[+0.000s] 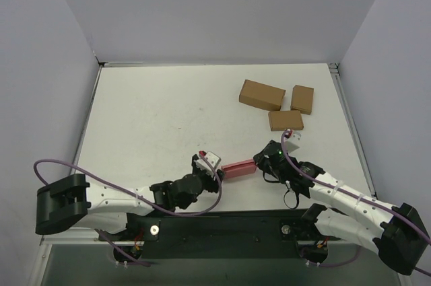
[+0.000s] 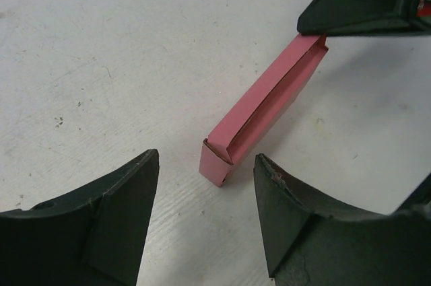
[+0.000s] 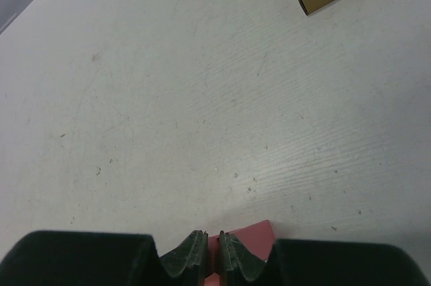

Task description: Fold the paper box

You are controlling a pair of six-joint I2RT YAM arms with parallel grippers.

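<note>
The paper box (image 2: 262, 114) is plain pink-red, darker in its shadowed inner fold. The tabletop (image 1: 168, 118) is white, flecked with faint grey scuffs and dark specks. Three cardboard boxes (image 1: 262, 95) (image 1: 302, 98) (image 1: 285, 120) are plain brown. The left arm (image 1: 114, 198) and right arm (image 1: 343, 195) are white with black joints, and their cables (image 1: 50, 160) are purple. The left fingers (image 2: 101, 232) and right fingers (image 3: 188, 259) are matte black.

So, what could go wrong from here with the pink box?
1. The right gripper pinches only the far end of the paper box. The thin card may slip out or crease there.
2. The left gripper is open, with the box's near end between its fingertips. Closing hard could crush the end flap, which does not look fully tucked.
</note>
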